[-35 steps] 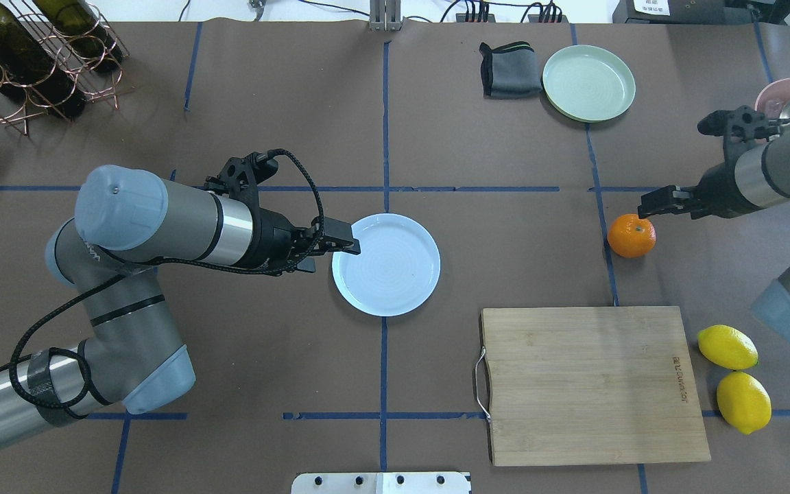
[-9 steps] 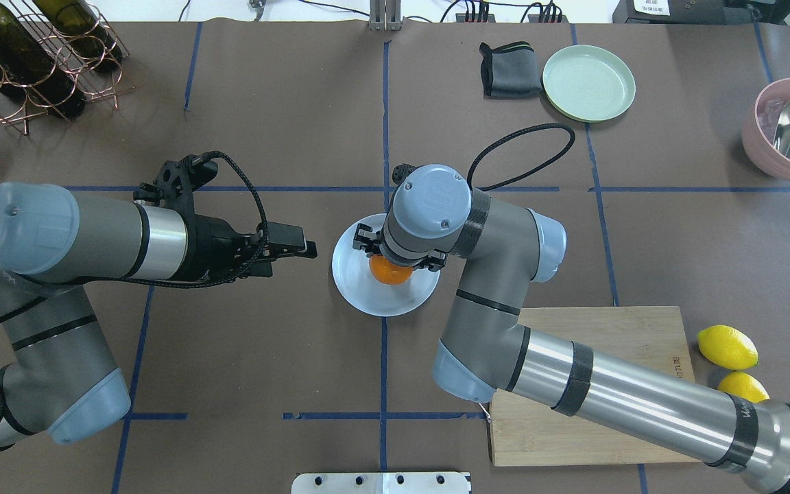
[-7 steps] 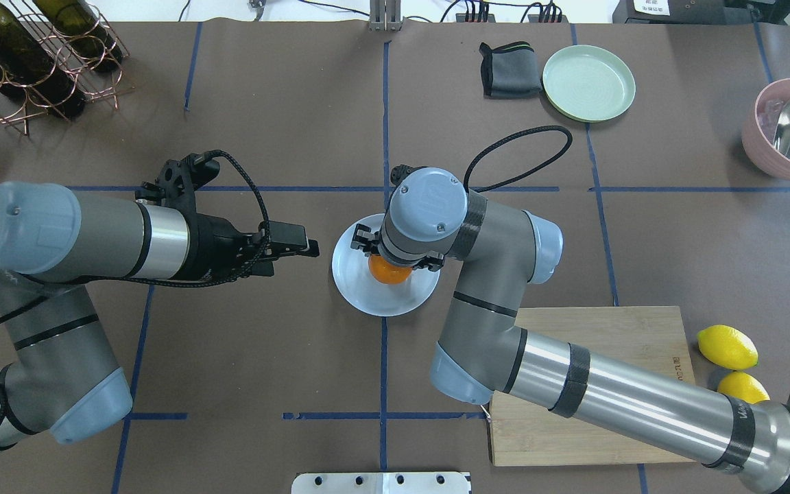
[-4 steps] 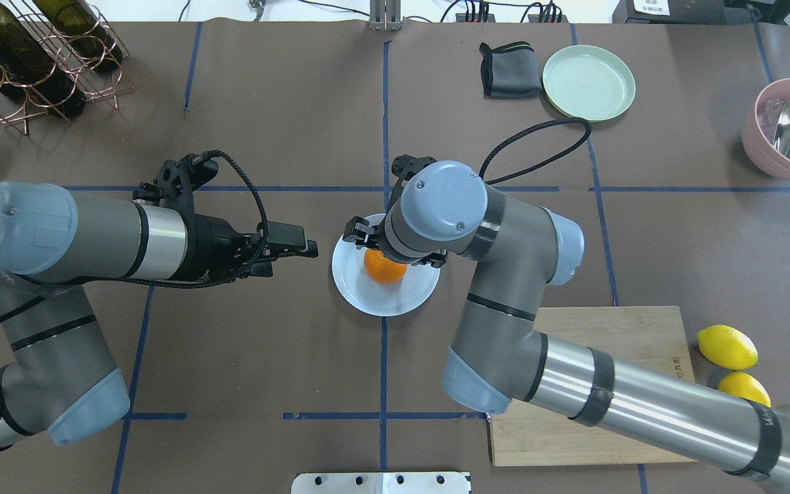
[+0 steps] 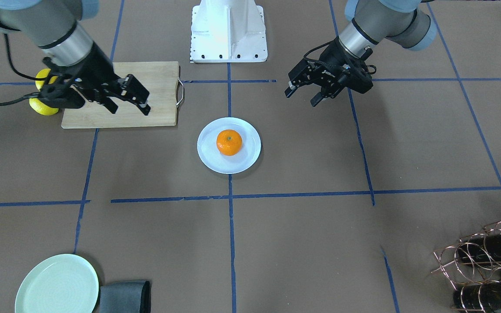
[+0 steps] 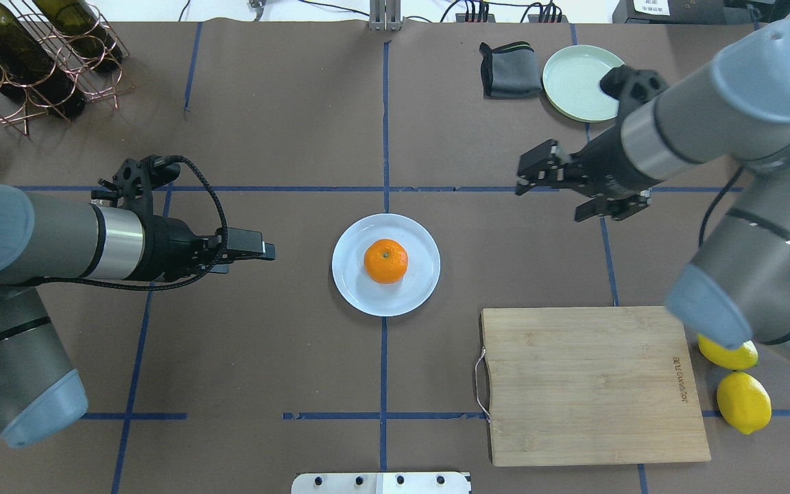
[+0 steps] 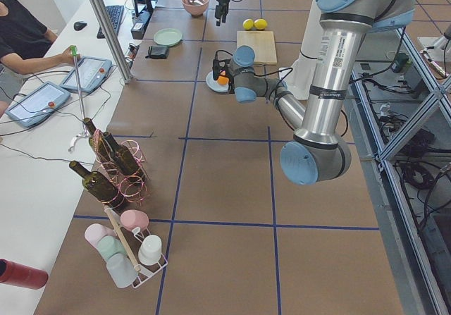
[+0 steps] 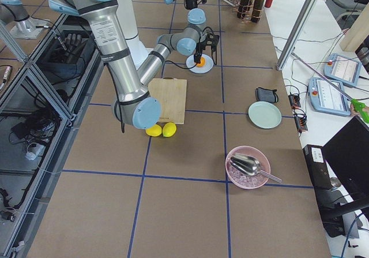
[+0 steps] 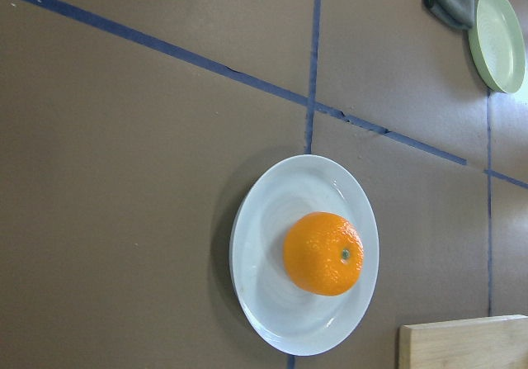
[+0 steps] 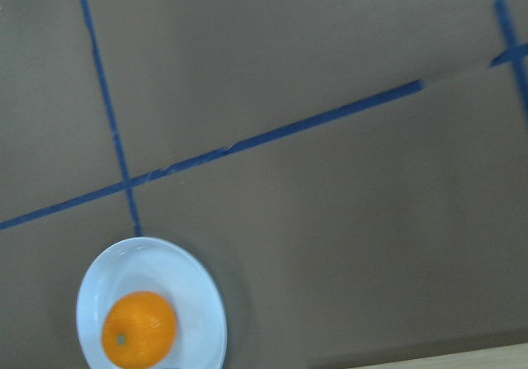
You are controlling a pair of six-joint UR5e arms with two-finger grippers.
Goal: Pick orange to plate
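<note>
Since the earlier overhead pictures the right arm has pulled back from the plate toward its own side. The right gripper (image 6: 549, 197) now hangs above the tabletop (image 6: 265, 357), well apart from the plate, with the jaws apart and nothing between them. The left arm has also drawn back a little. The left gripper (image 5: 300, 98) is on the other side of the plate, jaws apart as well, and empty. The plate (image 6: 357, 288) has not shifted and lies on the middle tape line. The orange (image 6: 386, 261) rests on it near the centre, dimple up, and no gripper touches it.

As I judge it, the task is done: the fruit is on the plate and released. At most the arms must go to rest.

In the overhead view the right arm covers part of one lemon (image 6: 734, 357) and the edge of the green plate (image 6: 577, 82). From above, the gap of the left jaws is hard to see; the front view shows it.
</note>
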